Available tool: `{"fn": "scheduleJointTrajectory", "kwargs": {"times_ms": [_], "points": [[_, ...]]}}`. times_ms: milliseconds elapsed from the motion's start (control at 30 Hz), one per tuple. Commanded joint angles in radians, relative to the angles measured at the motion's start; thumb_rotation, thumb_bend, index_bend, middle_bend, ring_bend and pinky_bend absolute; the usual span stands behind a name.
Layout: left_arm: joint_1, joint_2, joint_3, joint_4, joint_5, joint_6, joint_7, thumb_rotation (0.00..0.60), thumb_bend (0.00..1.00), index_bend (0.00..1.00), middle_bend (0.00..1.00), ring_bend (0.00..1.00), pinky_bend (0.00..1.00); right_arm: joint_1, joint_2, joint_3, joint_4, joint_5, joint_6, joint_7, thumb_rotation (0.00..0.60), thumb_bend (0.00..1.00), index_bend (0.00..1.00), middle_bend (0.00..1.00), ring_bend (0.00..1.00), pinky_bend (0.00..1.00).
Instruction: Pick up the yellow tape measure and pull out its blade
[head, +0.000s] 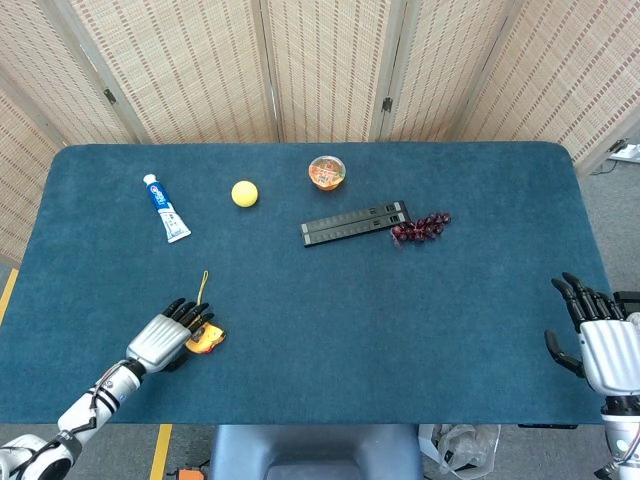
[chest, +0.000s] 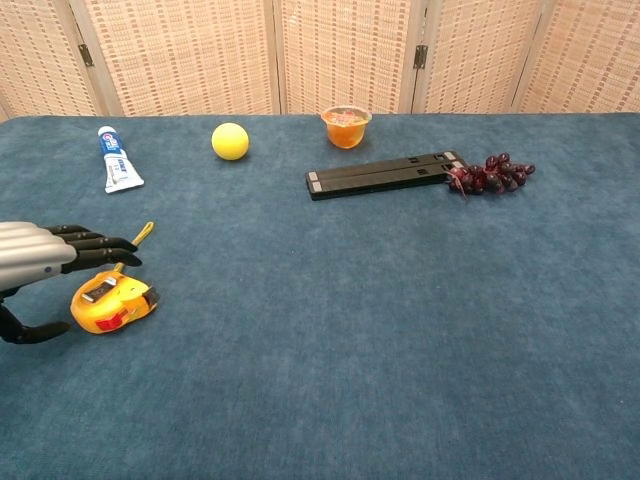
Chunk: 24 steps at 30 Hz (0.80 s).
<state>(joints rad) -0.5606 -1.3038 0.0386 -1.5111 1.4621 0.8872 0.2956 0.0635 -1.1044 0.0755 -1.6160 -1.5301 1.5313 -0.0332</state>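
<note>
The yellow tape measure (head: 206, 340) (chest: 113, 306) lies on the blue table near the front left, with its thin yellow strap (chest: 141, 235) trailing away from me. My left hand (head: 168, 336) (chest: 42, 264) hovers just left of it, fingers stretched out above its left side and thumb (chest: 32, 331) low and apart; nothing is gripped. No blade shows outside the case. My right hand (head: 592, 338) is open at the table's right edge, seen only in the head view.
A toothpaste tube (head: 165, 208), a yellow ball (head: 244, 193) and a cup of orange food (head: 327, 172) sit along the back. A black power strip (head: 355, 223) and a bunch of dark grapes (head: 421, 227) lie mid-table.
</note>
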Motion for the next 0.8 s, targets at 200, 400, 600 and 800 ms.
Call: {"fn": "scheduleJointTrajectory", "kwargs": {"times_ms": [200,400,600,800], "points": [[-0.014,-0.022,0.003,0.038,0.002,-0.011,-0.021,0.600,0.44,0.08,0.08,0.04,0.01,-0.004,0.000,-0.001,-0.006,0.007,0.000,-0.008,0.600,0.45,0.10,0.12,0.17,0.19],[-0.018,-0.038,0.006,0.060,0.007,-0.004,-0.033,0.600,0.44,0.11,0.12,0.07,0.01,-0.002,0.000,0.000,-0.008,0.016,-0.010,-0.013,0.600,0.45,0.10,0.12,0.17,0.19],[-0.022,-0.052,0.006,0.081,0.011,0.001,-0.045,0.600,0.44,0.19,0.19,0.12,0.03,0.000,0.001,0.001,-0.011,0.019,-0.013,-0.016,0.600,0.45,0.10,0.12,0.17,0.19],[-0.018,-0.076,0.003,0.118,0.025,0.031,-0.070,0.600,0.44,0.32,0.32,0.23,0.07,0.001,0.001,0.002,-0.013,0.022,-0.016,-0.019,0.600,0.45,0.10,0.12,0.17,0.19]]}}
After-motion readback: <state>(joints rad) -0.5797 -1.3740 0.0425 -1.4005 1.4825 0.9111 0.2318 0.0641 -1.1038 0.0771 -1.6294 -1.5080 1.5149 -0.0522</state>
